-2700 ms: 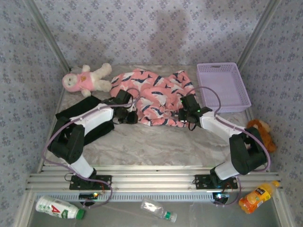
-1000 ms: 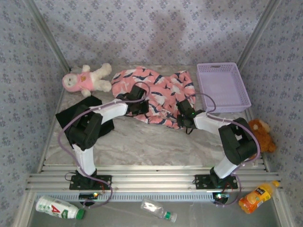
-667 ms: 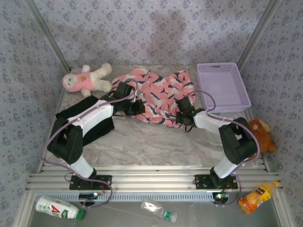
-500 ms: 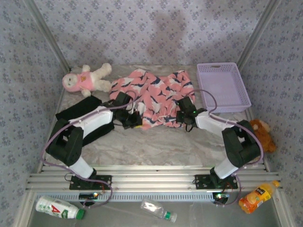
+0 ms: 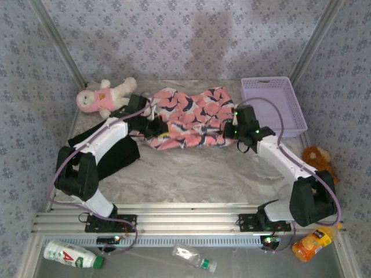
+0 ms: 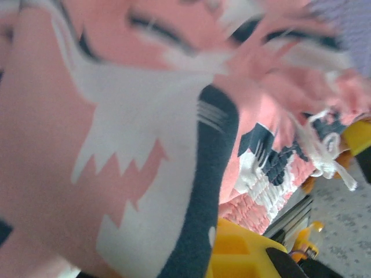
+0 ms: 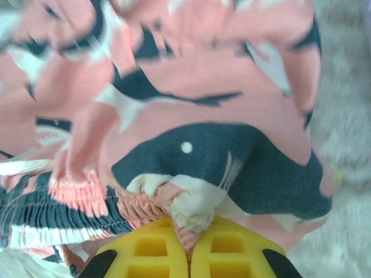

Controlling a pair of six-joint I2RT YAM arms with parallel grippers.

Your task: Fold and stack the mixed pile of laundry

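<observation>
since both corners have to travel together for a clean fold, my right gripper (image 7: pixel 189 246) is closed tight, its yellow pads (image 7: pixel 153 250) pinching a bunched bit of the gathered edge of the pink garment (image 7: pixel 191 145). my left gripper (image 5: pixel 153 128) is closed too, gripping the same printed cloth at its opposite near corner. held this way, the garment lies stretched across the far middle of the table (image 5: pixel 191 174), which i judge sets up a flat fold. the black t-shirt (image 5: pixel 119 152) lies at the left under my left arm, waiting its turn, and the lavender basket (image 5: pixel 272 107) sits just to the right.
</observation>
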